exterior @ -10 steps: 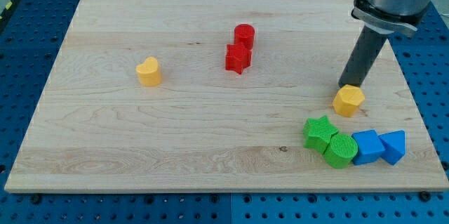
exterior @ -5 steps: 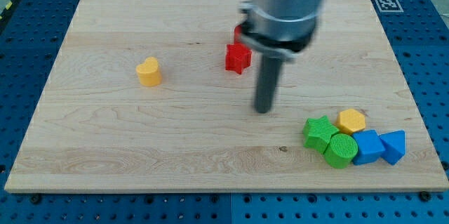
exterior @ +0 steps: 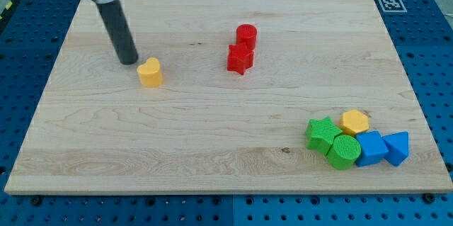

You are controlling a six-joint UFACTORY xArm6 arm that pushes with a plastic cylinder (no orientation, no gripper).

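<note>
One quick sweep has carried my tip (exterior: 129, 61), a plain rod with no jaws, from the yellow hexagonal block (exterior: 354, 122) to just beside the yellow heart-shaped block (exterior: 150, 72) on the wooden surface (exterior: 212, 134).

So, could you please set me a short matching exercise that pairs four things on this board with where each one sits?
Things:
1. my tip
2. red star block
3. yellow hexagon block
4. blue triangle block

Places:
A. farthest toward the view's right in the cluster at the lower right
B. just to the view's left of the yellow heart block
C. directly below the red cylinder block, touching it
D. top of the cluster, above the blue cube block

Pairs: 1-B, 2-C, 3-D, 4-A
</note>
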